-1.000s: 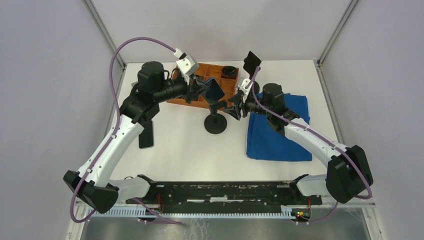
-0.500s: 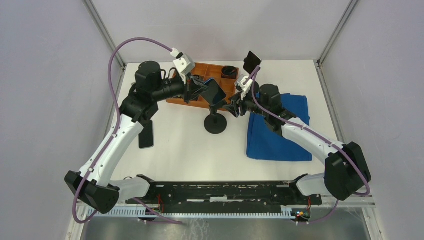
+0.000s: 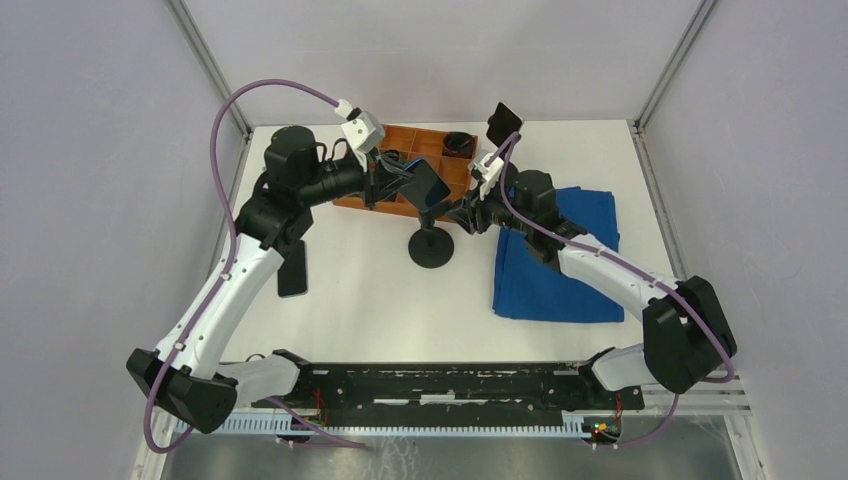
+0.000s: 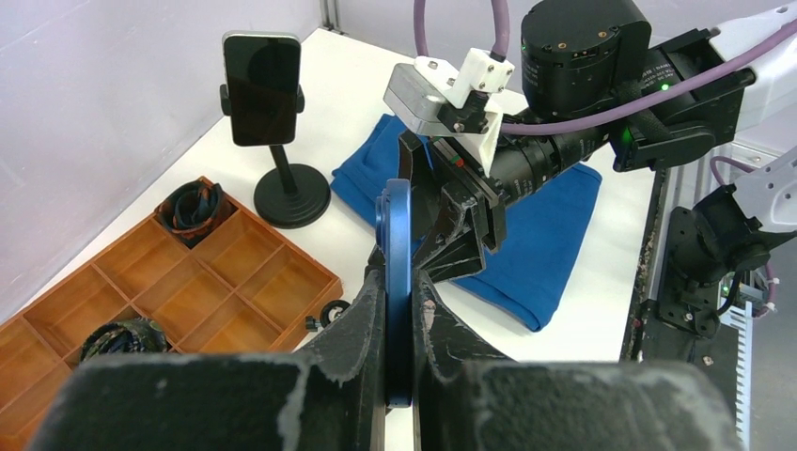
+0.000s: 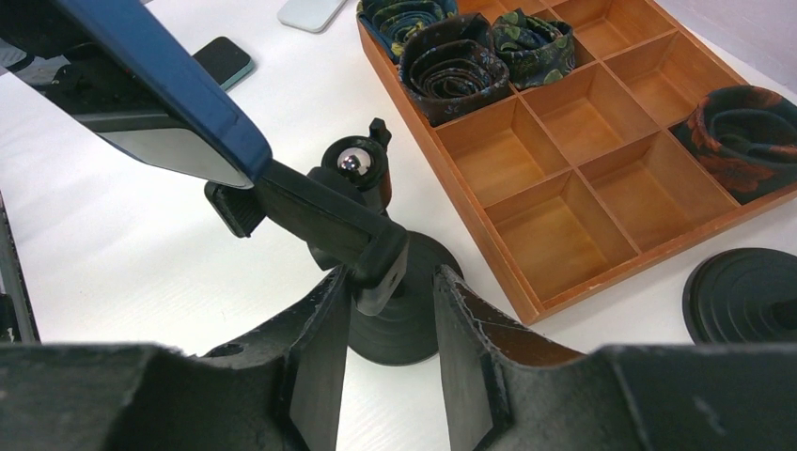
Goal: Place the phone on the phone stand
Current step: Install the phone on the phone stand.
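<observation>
The blue phone hangs tilted just above the black phone stand, with my left gripper shut on it; in the left wrist view I see the phone edge-on between the fingers. In the right wrist view the phone rests against the stand's clamp arm. My right gripper straddles the clamp's lower end. Its left finger touches the clamp, while a gap remains at the right finger, so it is open.
An orange compartment tray with rolled ties stands behind the stand. A second stand carrying a dark phone is at the back. A blue cloth lies on the right, under the right arm. A black phone lies flat on the left.
My right gripper's jaws have narrowed around the stand's clamp and the gripper has edged left. The left arm has shifted slightly, keeping the blue phone over the stand.
</observation>
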Robot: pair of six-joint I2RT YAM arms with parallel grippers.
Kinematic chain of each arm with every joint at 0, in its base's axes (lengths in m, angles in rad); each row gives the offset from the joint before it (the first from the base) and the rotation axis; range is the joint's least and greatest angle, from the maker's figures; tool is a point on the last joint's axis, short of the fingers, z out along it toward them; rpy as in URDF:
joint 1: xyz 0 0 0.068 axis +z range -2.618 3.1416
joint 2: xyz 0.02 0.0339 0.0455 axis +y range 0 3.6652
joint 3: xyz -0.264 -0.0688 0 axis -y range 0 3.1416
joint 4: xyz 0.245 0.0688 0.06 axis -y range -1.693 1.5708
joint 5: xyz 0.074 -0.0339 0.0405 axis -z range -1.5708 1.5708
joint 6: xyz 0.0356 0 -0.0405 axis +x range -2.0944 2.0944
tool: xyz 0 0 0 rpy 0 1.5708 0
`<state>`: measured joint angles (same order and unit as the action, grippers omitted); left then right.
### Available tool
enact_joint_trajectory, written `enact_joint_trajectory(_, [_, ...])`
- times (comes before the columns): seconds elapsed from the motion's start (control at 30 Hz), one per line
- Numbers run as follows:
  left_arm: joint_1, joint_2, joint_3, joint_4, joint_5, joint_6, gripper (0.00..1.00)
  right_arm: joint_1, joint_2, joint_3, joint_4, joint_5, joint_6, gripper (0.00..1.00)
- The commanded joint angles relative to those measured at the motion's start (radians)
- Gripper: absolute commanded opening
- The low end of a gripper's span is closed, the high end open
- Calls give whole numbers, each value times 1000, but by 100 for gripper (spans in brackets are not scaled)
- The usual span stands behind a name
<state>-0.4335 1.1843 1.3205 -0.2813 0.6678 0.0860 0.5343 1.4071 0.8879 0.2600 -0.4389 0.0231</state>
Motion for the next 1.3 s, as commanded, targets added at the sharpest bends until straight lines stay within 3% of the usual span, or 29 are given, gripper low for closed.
enact_joint_trajectory(0.0, [6,-35,9,84,48,-27,2,7,7,16,48,17,31,42])
enact_joint_trajectory(0.17, [6,-33,3,80,57,-23,2,6,14,26,48,25,28,41])
enact_joint_trajectory(0.43, [8,-40,-13,71,73,-6,2,7,18,36,37,27,21,23])
enact_joint_trajectory(0.6, [9,-40,-16,70,98,1,2,7,10,42,30,20,18,17])
enact_joint_trajectory(0.73, [9,-39,-17,68,108,2,2,7,10,45,28,14,16,19])
enact_joint_trajectory(0.93, [9,-40,-15,69,117,3,2,7,13,50,27,16,14,32])
enact_joint_trajectory(1.27, [9,-38,-15,69,124,1,2,7,10,71,12,12,3,22])
